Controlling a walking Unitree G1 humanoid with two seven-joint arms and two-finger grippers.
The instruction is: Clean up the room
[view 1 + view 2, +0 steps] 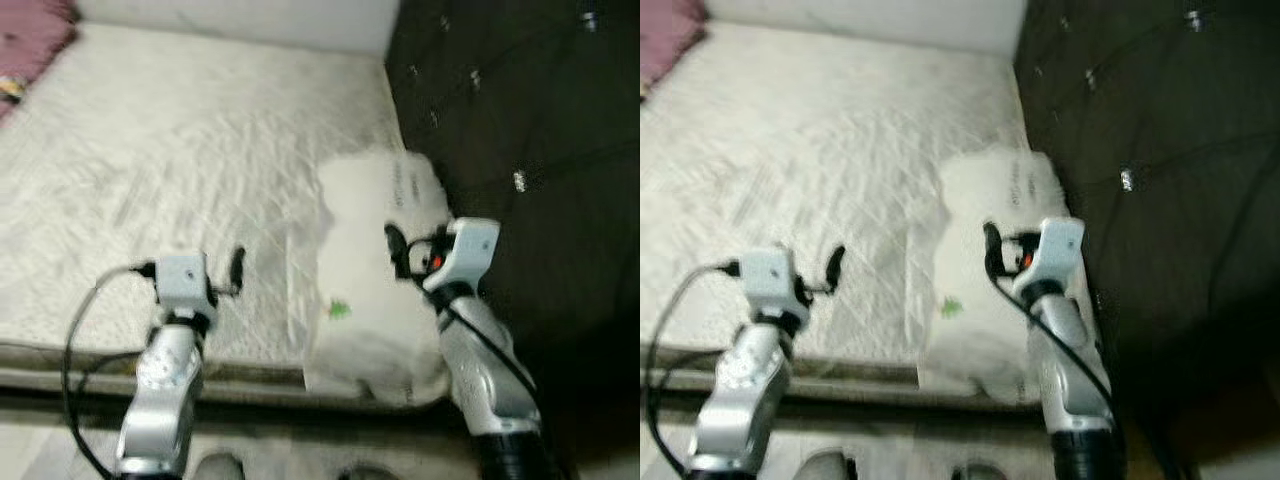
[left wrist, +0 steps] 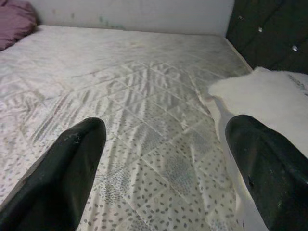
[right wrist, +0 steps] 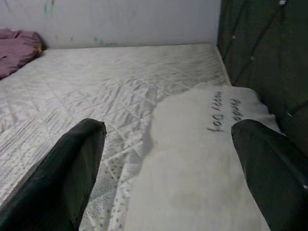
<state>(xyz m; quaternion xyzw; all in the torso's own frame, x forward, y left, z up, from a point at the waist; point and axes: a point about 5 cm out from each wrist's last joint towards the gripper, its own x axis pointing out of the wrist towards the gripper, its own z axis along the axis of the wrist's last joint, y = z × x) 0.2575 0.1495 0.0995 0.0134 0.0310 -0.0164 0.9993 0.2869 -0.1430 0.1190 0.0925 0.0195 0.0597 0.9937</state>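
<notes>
A white pillow (image 1: 375, 270) with dark lettering (image 3: 222, 117) and a small green mark lies on the right side of a white quilted mattress (image 1: 180, 170), against a dark tufted headboard (image 1: 520, 120). My right gripper (image 1: 398, 250) hovers over the pillow, open, with nothing between its fingers (image 3: 72, 173). My left gripper (image 1: 238, 268) is open over the bare mattress to the left of the pillow, its fingers (image 2: 67, 168) wide apart.
A pink-purple bundle of bedding (image 1: 30, 45) lies at the far left corner of the mattress. A pale wall (image 1: 250, 15) runs behind the bed. The mattress's front edge (image 1: 120, 365) is just below my arms.
</notes>
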